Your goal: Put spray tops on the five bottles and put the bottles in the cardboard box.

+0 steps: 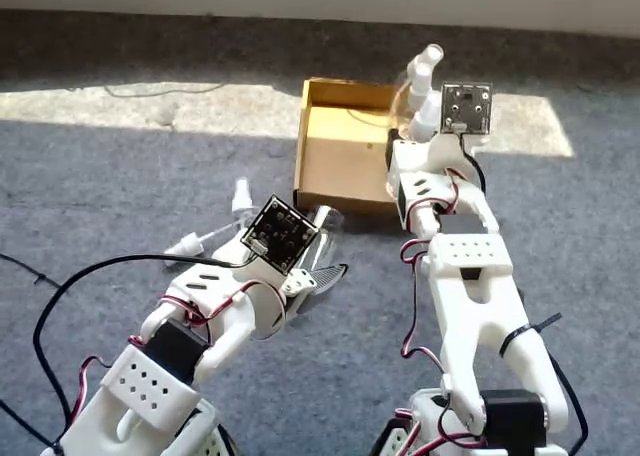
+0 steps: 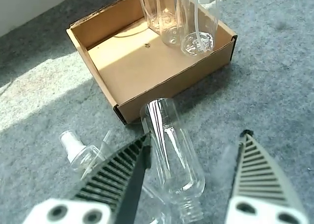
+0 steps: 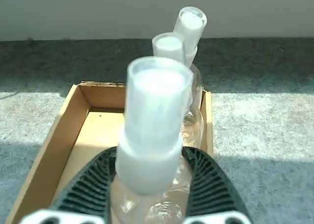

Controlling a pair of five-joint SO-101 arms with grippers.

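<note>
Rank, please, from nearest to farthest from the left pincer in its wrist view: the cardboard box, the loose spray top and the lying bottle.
1. Lying bottle, inside the open left pincer.
2. Loose spray top, lying just beside the pincer.
3. Cardboard box, beyond both.

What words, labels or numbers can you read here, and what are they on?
None legible.
The cardboard box is plain, the clear bottle lying on the carpet has no label, and the capped bottle in the right gripper is unmarked.
Any print on the wrist camera boards is too small to read.
</note>
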